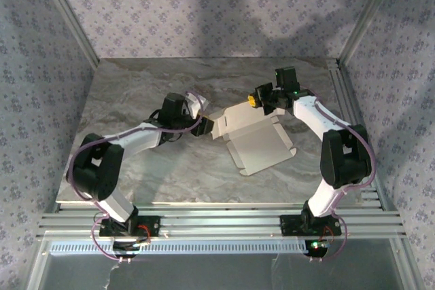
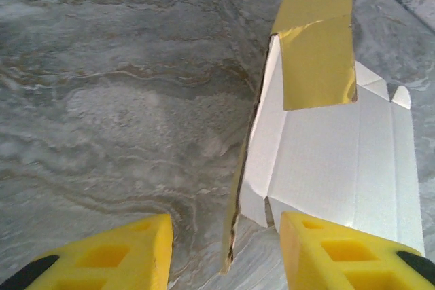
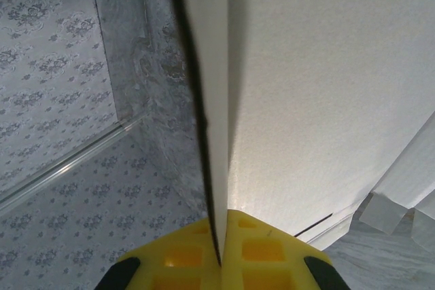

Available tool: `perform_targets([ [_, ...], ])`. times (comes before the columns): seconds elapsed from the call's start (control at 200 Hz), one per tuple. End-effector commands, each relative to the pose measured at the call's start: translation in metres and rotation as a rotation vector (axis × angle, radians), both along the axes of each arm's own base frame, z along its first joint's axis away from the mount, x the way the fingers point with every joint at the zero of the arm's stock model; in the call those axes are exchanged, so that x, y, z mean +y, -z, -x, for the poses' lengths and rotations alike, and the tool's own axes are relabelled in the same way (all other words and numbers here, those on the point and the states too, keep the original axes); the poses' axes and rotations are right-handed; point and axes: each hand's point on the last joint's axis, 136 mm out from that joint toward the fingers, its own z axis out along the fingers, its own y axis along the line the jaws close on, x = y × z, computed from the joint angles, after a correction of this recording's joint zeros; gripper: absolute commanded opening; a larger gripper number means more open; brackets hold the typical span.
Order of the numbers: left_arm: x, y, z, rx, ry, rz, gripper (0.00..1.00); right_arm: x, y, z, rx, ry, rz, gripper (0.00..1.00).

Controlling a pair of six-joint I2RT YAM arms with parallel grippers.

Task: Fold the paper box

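1. While the box (image 1: 262, 142) lies mostly flat on the table (image 1: 136, 168), white side up, you are only near the start of the folding.
2. The box sits in the middle of the table, between your two arms.
3. Your right gripper (image 3: 221, 239) is pinched tight on a thin edge of the box, at its far side. That edge is lifted off the table.
4. Your left gripper (image 2: 225, 246) is about half open at the left side of the box. A side flap (image 2: 234, 188) stands up on its edge between the fingers, but the fingers do not seem to touch it. This gripper holds nothing.
5. Done so far, I think: the side flap is up, and a yellow flap (image 2: 318, 66) at the far end is bent over the white side.
6. Left to do, I think: almost all of it. The big white part is flat. The small tabs (image 2: 401, 96) are flat too. You need to lift the other walls, tuck the tabs in, and close the box so that yellow shows on the outside.
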Motion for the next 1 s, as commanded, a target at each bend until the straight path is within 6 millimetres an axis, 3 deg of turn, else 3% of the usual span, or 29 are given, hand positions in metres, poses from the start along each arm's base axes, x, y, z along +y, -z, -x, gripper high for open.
perform_targets([
  [0.0, -0.018, -0.014, -0.002, -0.014, 0.069, 0.063, 0.44, 0.004, -0.007, 0.001, 0.001, -0.013, -0.019, 0.00],
  [0.11, -0.022, -0.015, -0.009, -0.016, 0.061, 0.054, 0.41, 0.004, -0.007, 0.000, 0.001, -0.013, -0.022, 0.00],
  [0.4, -0.028, -0.006, -0.018, 0.003, 0.013, 0.032, 0.14, 0.005, -0.009, 0.001, -0.001, -0.011, -0.025, 0.00],
  [0.585, -0.018, -0.003, -0.025, -0.007, -0.080, 0.008, 0.04, 0.005, -0.009, 0.003, -0.002, -0.004, -0.024, 0.00],
  [0.875, 0.016, 0.003, -0.041, -0.065, -0.516, -0.126, 0.00, 0.013, -0.007, 0.016, 0.013, 0.025, -0.012, 0.00],
  [0.894, 0.018, 0.003, -0.041, -0.074, -0.549, -0.139, 0.00, 0.012, 0.006, 0.022, 0.040, 0.029, -0.002, 0.00],
  [0.994, 0.023, 0.008, -0.038, -0.092, -0.694, -0.184, 0.00, 0.015, 0.012, 0.025, 0.046, 0.051, -0.017, 0.00],
])
